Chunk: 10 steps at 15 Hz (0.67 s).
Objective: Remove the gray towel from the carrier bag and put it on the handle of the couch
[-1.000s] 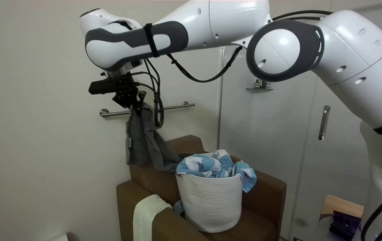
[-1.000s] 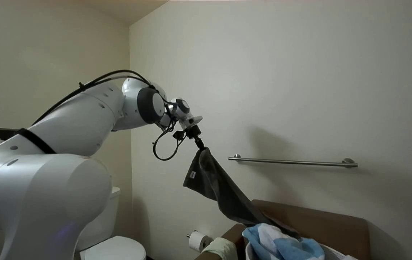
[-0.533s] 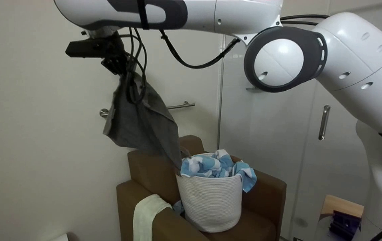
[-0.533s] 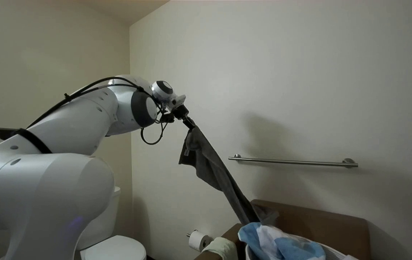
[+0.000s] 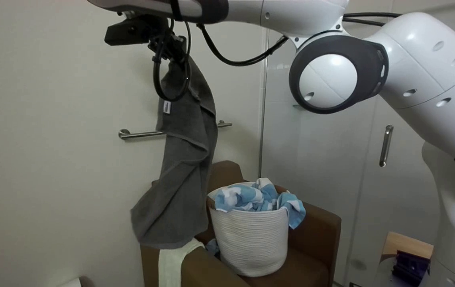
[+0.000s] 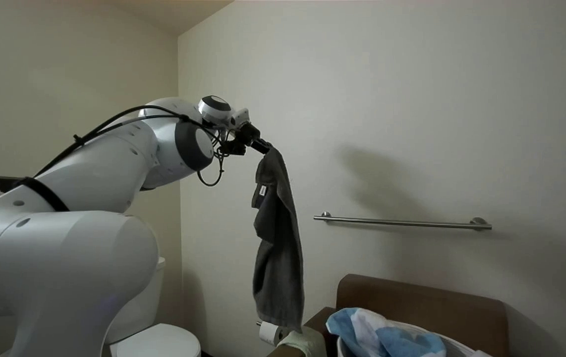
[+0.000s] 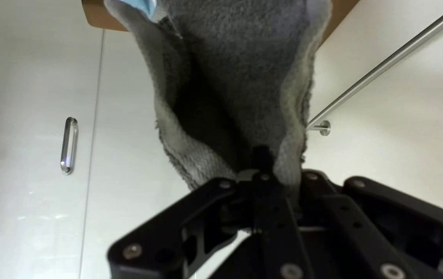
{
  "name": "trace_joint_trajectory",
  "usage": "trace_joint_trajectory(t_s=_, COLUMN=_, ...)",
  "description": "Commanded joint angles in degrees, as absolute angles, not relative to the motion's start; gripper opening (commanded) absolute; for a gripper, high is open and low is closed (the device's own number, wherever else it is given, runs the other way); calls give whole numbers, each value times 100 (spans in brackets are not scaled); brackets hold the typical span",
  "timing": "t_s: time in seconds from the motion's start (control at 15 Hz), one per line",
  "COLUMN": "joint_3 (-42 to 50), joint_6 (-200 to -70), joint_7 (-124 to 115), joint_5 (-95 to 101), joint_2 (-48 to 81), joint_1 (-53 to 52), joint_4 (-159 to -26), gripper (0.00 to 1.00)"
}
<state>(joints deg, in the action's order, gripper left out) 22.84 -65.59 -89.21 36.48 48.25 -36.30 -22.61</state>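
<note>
Clamped on the top of the gray towel (image 5: 187,159), the hand (image 6: 266,147) sits well above the carrier bag (image 5: 251,243) and to its left in both exterior views; the wrist view shows its fingers (image 7: 276,217) close together with folded cloth caught between them. Outside the carrier bag, on that same left side, the towel hangs in long folds, a white label (image 5: 167,107) near its upper end. In an exterior view its lower edge covers part of a pale cream cloth (image 5: 171,263); whether the two touch, I cannot tell. That cloth drapes over the handle of the couch (image 5: 207,267), just left of the carrier bag.

The carrier bag stands upright on the seat of the couch (image 5: 303,271), blue-and-white cloth (image 5: 240,197) bulging from its mouth. Behind the carrier bag rises the brown backrest (image 6: 426,307), and above it a horizontal metal bar (image 6: 402,223) is fixed to the wall (image 6: 412,99). Well right of the carrier bag in an exterior view, a pale panel (image 5: 403,199) carries an upright metal handle (image 5: 386,146). Left of the carrier bag in an exterior view are a paper roll (image 6: 268,333), partly hidden by the towel, and, farther off, a toilet (image 6: 159,343).
</note>
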Motion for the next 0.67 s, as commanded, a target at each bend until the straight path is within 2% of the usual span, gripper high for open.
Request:
trace_joint_trajectory(t_s=0.0, joint_3=2494, joint_6=-6334, joint_7=-8886, joint_5=3802, joint_2=4859, joint_1=-3643, joint_4=-2605, gripper=8)
trace_joint_trajectory(t_s=0.07, joint_3=2296, joint_6=-5946, joint_7=-8613, joint_5=3918, joint_2=5428, joint_1=-3323, joint_4=-1702, gripper=8)
trace_joint_trajectory(t_s=0.13, joint_3=2472, joint_6=-6200, joint_7=-8803, joint_5=3745, joint_2=5031, joint_1=-3520, joint_4=-2633, gripper=8)
trace_joint_trajectory(t_s=0.2, joint_3=2441, joint_6=-6167, joint_7=-8764, joint_5=3719, joint_2=5165, joint_1=-3450, joint_4=-2620, gripper=8)
trace_joint_trajectory(t_s=0.27, joint_3=2237, joint_6=-5821, joint_7=-8488, joint_5=3882, joint_2=5740, joint_1=-3161, joint_4=-1774, gripper=8)
trace_joint_trajectory(t_s=0.33, joint_3=2198, joint_6=-5766, joint_7=-8456, joint_5=3844, joint_2=5853, joint_1=-3074, joint_4=-1788, gripper=9)
trace_joint_trajectory(t_s=0.4, joint_3=2336, joint_6=-5974, joint_7=-8677, joint_5=3683, joint_2=5520, joint_1=-3229, joint_4=-2589, gripper=8)
trace_joint_trajectory(t_s=0.53, joint_3=2273, joint_6=-5988, joint_7=-8613, joint_5=3612, joint_2=5692, joint_1=-3091, joint_4=-2564, gripper=8)
trace_joint_trajectory(t_s=0.6, joint_3=2103, joint_6=-5709, joint_7=-8345, joint_5=3738, joint_2=6238, joint_1=-2835, joint_4=-1747, gripper=8)
